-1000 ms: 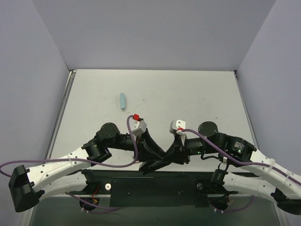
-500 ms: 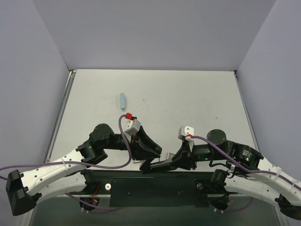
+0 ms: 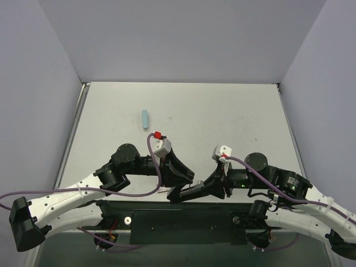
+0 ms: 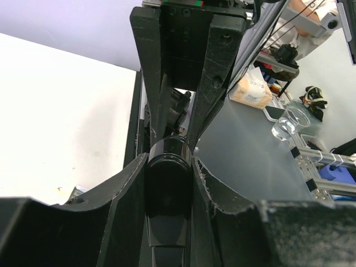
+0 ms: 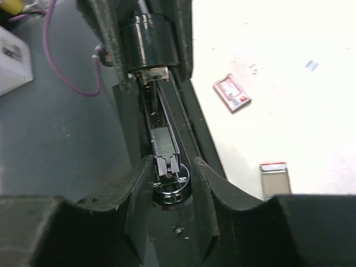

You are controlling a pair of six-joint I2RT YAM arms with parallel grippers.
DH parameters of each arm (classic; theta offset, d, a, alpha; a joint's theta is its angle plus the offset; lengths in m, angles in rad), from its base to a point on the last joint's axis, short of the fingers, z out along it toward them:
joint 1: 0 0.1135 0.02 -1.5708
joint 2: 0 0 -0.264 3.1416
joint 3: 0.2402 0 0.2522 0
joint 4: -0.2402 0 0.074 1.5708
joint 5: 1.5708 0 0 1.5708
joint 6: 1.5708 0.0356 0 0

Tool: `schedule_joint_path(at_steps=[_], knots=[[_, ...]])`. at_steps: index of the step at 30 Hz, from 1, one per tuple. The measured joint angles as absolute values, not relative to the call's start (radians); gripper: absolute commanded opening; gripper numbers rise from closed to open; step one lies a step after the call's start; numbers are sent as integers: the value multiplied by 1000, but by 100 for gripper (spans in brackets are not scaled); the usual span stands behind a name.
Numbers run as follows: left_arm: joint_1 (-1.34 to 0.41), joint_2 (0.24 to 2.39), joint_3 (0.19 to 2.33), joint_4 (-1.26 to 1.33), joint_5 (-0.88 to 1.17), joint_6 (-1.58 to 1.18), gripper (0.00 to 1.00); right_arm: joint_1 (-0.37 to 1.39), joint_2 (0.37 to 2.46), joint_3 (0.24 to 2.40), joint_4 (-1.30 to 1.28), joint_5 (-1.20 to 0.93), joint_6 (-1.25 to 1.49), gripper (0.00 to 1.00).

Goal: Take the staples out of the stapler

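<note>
The black stapler [image 3: 183,193] is held high over the table's near edge, between both grippers. My left gripper [image 3: 181,175] is shut on its rounded rear end [image 4: 168,183]. The stapler's top is swung open, and a silver strip of staples [image 5: 163,142] lies in the bared magazine. My right gripper [image 5: 169,172] brackets the magazine's front end and the chrome disc below it. Its jaws stand slightly apart, with a thin gap on the right side. In the right wrist view the left gripper's fingers [image 5: 111,39] clamp the far end.
A light blue oblong item [image 3: 144,119] lies on the table at the far left. A small red-and-white flat piece [image 5: 232,92] and a grey one with a red edge [image 5: 275,178] lie on the table beside the stapler. Purple cables loop around both arms.
The left gripper and the stapler have stayed about where they were. The right arm has drawn back to the right, and its jaws have widened a little around the stapler's front.
</note>
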State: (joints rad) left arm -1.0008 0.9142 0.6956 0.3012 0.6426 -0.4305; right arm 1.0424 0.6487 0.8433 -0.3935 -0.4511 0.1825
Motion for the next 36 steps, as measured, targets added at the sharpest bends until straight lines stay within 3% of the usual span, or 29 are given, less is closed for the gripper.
schedule_joint_path(at_steps=[5,13,16,18,19,20,36], knots=[[-1001,921,725,270,607,-410,0,1042,641,872,-433,-344,183,39],[-1009,940,786,198,537,-378,0,1042,619,921,-472,-237,182,40],[-1013,960,802,173,497,-371,0,1042,621,942,-479,-202,182,30],[-1013,974,808,159,470,-362,0,1042,625,957,-475,-179,183,16],[-1014,982,812,150,456,-360,0,1042,629,961,-468,-169,183,2],[-1014,991,816,143,442,-357,0,1042,633,963,-462,-161,185,0],[-1026,1059,867,100,244,-351,0,1042,768,876,-226,52,277,0]])
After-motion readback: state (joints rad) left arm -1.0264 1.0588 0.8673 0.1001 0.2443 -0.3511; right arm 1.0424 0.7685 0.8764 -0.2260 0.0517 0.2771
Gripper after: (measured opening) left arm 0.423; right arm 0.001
